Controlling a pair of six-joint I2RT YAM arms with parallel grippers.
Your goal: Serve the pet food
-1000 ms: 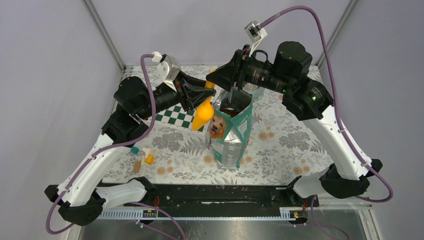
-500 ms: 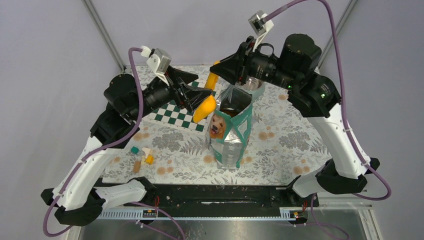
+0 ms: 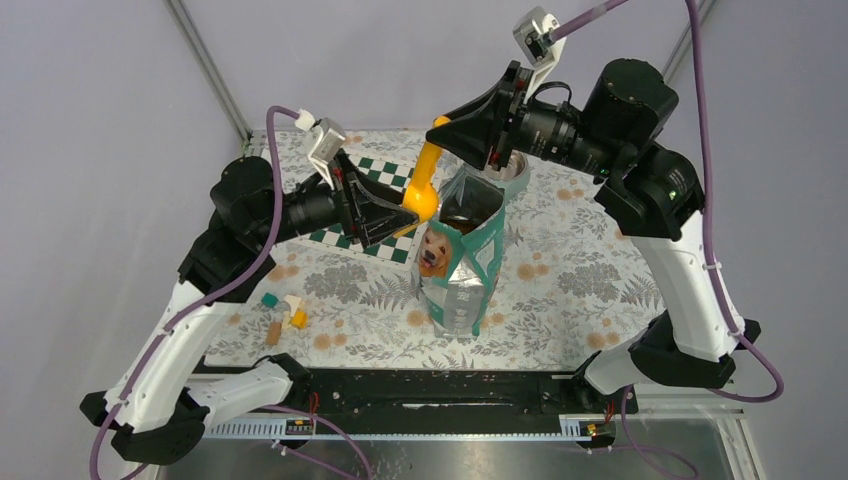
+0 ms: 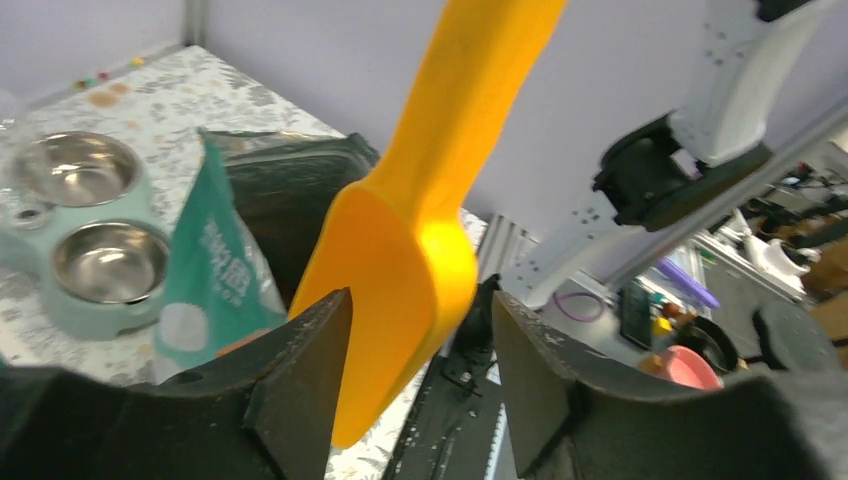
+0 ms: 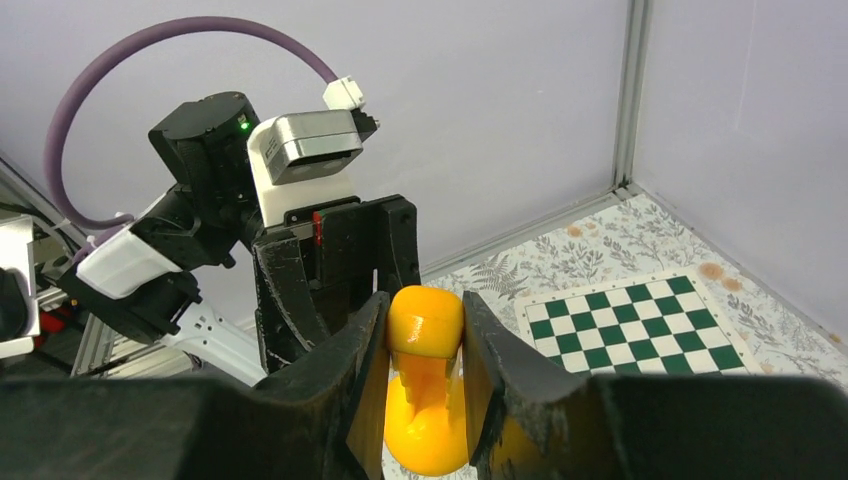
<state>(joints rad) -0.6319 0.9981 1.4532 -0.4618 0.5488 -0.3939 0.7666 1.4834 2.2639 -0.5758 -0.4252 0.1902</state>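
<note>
The orange scoop [image 3: 424, 178] hangs handle-up beside the open top of the teal bag [image 3: 460, 270] with the dog picture. My right gripper [image 3: 447, 128] is shut on the end of its handle [image 5: 425, 318]. My left gripper [image 3: 400, 212] stands open around the scoop's bowl [image 4: 400, 260], with a clear gap on the right-hand finger's side [image 4: 540, 380]. The pet food can be seen inside the bag; the bag's mouth [image 3: 470, 208] looks dark. A teal feeder with two steel bowls [image 4: 105, 260] stands behind the bag.
A green-and-white checkered board [image 3: 355, 228] lies under the left arm. Small blocks [image 3: 283, 315] sit at the near left of the patterned tablecloth. Enclosure posts and walls close off the back corners.
The left gripper let go of the scoop's handle and now stands open around the bowl. The right gripper closed on the handle and rose up and right, lifting the scoop.
</note>
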